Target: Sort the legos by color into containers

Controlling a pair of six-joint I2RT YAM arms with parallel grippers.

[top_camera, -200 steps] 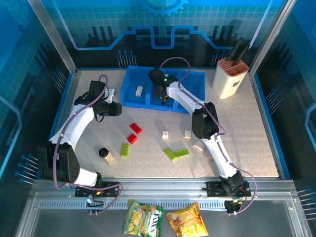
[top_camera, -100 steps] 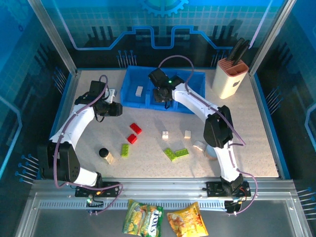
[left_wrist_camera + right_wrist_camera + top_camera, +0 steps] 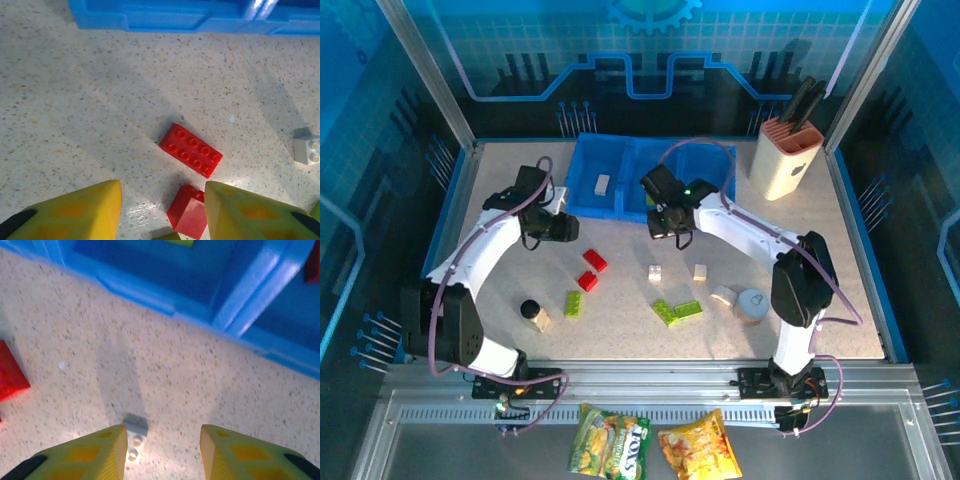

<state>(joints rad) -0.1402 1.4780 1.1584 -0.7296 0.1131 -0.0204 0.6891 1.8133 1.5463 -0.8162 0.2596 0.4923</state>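
Nearest me, a green snack bag point(image 3: 610, 440) and a yellow snack bag point(image 3: 698, 447) lie on the metal ledge in front of the arm bases. On the table at the near left stands a dark-capped bottle point(image 3: 530, 309), with a lime brick point(image 3: 574, 303) to its right. Near the middle a pair of lime bricks point(image 3: 676, 311) lies together. Right of them, a cream brick point(image 3: 723, 295) sits just beside the grey tin can point(image 3: 752, 305).

A little farther out are two red bricks point(image 3: 591, 271) left of centre and two white bricks point(image 3: 655, 272) nearer the middle. My left gripper point(image 3: 565, 229) hangs just beyond the red ones, fingers spread and empty. From its wrist I see the long red brick point(image 3: 191, 150) ahead and the small red brick point(image 3: 187, 212) below the gap. My right gripper point(image 3: 670, 228) is also spread and empty, with one white brick point(image 3: 134, 432) on the table by its left finger.

Beyond lies the blue tray point(image 3: 595, 211), with a white piece point(image 3: 602, 183) in its left compartment. The right wrist view shows a lime piece point(image 3: 177, 242) in one compartment and a red piece point(image 3: 313, 265) in the next. The knife block point(image 3: 785, 158) stands at the far right.
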